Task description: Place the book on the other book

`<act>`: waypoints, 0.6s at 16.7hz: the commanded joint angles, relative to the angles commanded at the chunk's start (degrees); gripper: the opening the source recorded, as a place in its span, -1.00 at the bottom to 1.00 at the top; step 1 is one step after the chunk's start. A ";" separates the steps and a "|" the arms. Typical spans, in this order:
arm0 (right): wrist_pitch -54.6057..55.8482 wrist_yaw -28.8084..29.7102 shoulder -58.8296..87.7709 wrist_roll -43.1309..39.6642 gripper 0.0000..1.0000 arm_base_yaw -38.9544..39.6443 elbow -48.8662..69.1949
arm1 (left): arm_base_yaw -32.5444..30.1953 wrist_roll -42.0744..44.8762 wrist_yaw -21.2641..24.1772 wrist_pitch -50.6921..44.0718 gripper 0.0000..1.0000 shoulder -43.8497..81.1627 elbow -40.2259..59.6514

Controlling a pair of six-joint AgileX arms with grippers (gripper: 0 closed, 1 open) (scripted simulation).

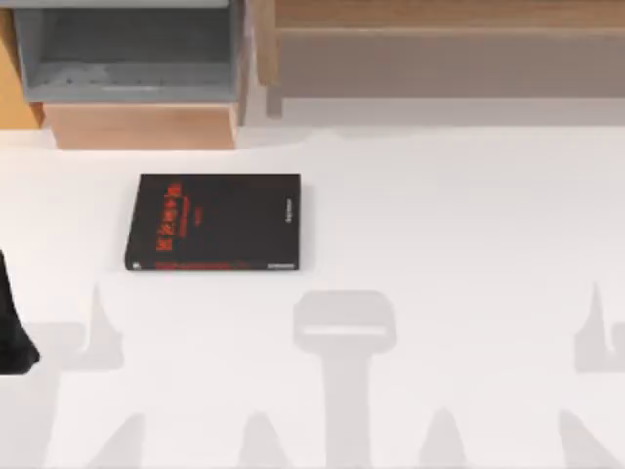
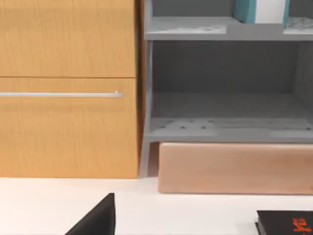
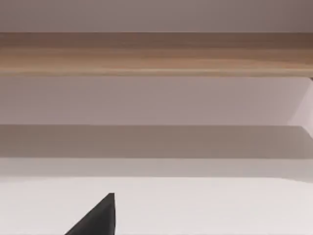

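Observation:
The other book (image 1: pixel 213 223), black with red lettering, lies flat on the white table left of centre; its corner (image 2: pixel 288 224) also shows in the left wrist view. The book (image 2: pixel 246 11), light blue with white page edges, stands upright on the upper grey shelf in the left wrist view, far from both grippers. My left arm (image 1: pixel 12 332) is parked at the table's left edge, and a dark part of my left gripper (image 2: pixel 95 220) shows in its wrist view. A dark part of my right gripper (image 3: pixel 95 219) hangs over bare table.
A grey open shelf unit (image 1: pixel 127 54) on a wooden base stands at the back left, beside an orange wooden cabinet with a metal handle (image 2: pixel 61 94). A long wooden ledge (image 1: pixel 439 39) runs along the back right.

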 joint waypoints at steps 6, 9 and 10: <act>0.00 0.00 0.00 0.00 1.00 0.00 0.00 | -1.06 -0.04 -0.92 2.92 1.00 6.11 5.61; 0.00 0.00 0.00 0.00 1.00 0.00 0.00 | -2.74 -0.10 -2.36 7.52 1.00 17.04 14.47; 0.00 0.00 0.00 0.00 1.00 0.00 0.00 | -3.41 -0.12 -2.93 9.33 1.00 21.88 17.97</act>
